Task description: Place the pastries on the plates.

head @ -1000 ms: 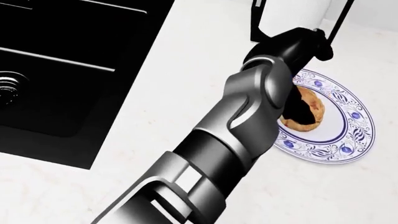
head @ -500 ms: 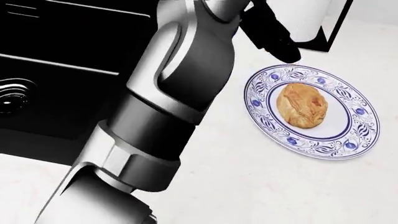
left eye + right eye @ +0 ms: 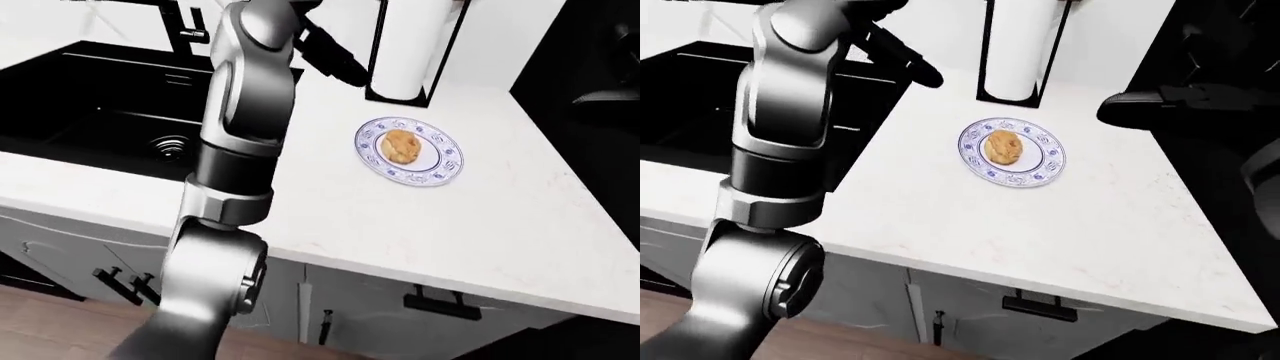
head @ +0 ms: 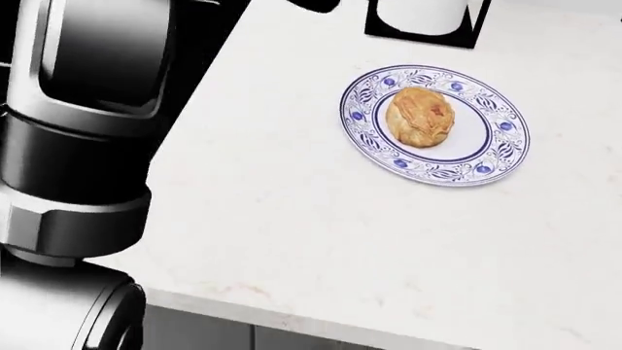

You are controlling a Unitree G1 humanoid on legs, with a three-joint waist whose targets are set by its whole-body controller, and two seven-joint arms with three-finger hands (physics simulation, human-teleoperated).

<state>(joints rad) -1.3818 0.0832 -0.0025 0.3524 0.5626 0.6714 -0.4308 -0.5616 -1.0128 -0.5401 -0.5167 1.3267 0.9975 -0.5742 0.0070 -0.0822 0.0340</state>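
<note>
A golden-brown pastry [image 4: 420,115] lies in the middle of a white plate with a blue patterned rim [image 4: 502,154] on the white counter. It also shows in the left-eye view [image 3: 401,145]. My left arm rises from the bottom left and bends at the top. My left hand [image 3: 910,61] hangs open and empty above the counter, up and to the left of the plate, clear of it. A dark rounded shape [image 3: 1145,105] at the right edge of the right-eye view looks like my right hand; its fingers cannot be made out.
A paper towel roll in a black stand [image 3: 405,45] stands just above the plate. A black sink [image 3: 100,97] with a faucet [image 3: 185,30] fills the left. The counter's near edge [image 3: 420,270] has grey cabinets below. A black wall closes the right side.
My left hand has let go of the pastry and lifted up and left, off the plate. The pastry rests uncovered on the plate. The head view has pulled back.
</note>
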